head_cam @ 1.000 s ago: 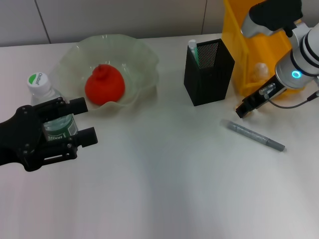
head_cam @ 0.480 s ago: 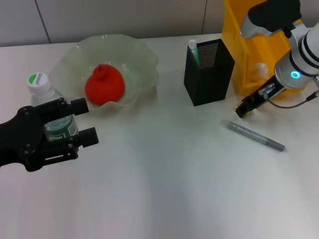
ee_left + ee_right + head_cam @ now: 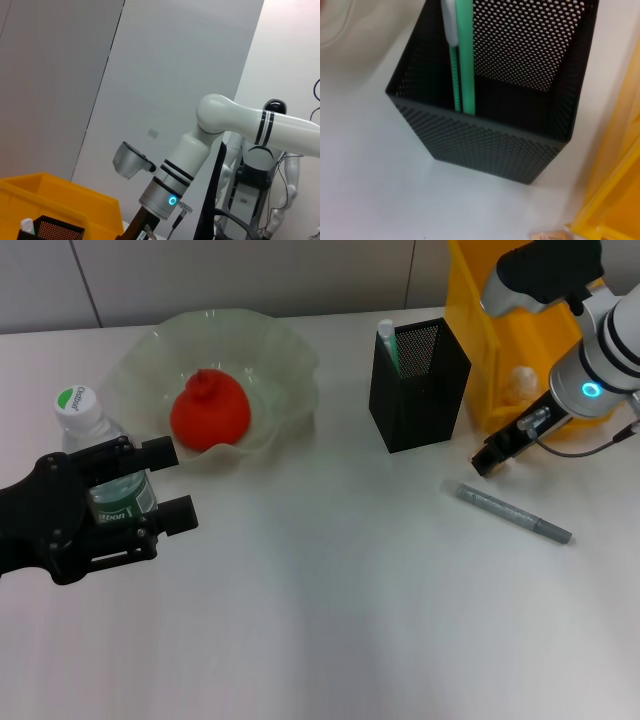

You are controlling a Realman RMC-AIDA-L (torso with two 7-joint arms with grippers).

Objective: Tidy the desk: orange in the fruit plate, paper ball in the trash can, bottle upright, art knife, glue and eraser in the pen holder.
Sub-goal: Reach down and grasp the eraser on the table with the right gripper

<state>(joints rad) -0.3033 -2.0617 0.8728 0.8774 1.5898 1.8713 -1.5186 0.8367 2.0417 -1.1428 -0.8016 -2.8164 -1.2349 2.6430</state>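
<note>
Clear plastic, the green-labelled bottle point(image 3: 103, 468) stands upright near the desk's left edge, with the left gripper point(image 3: 140, 492) spread open in front of it, so the standing-up step looks finished. Next I judge the grey art knife point(image 3: 514, 512) near the right edge needs lifting into the black mesh pen holder point(image 3: 418, 385); the right gripper point(image 3: 487, 462) hovers beside it, fingers impossible to read.

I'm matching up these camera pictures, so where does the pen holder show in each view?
Head view: pen holder upper middle, left of the trash can.
Left wrist view: only its rim, bottom left corner.
Right wrist view: it fills the frame.
Shared landmark: the trash can.
</note>
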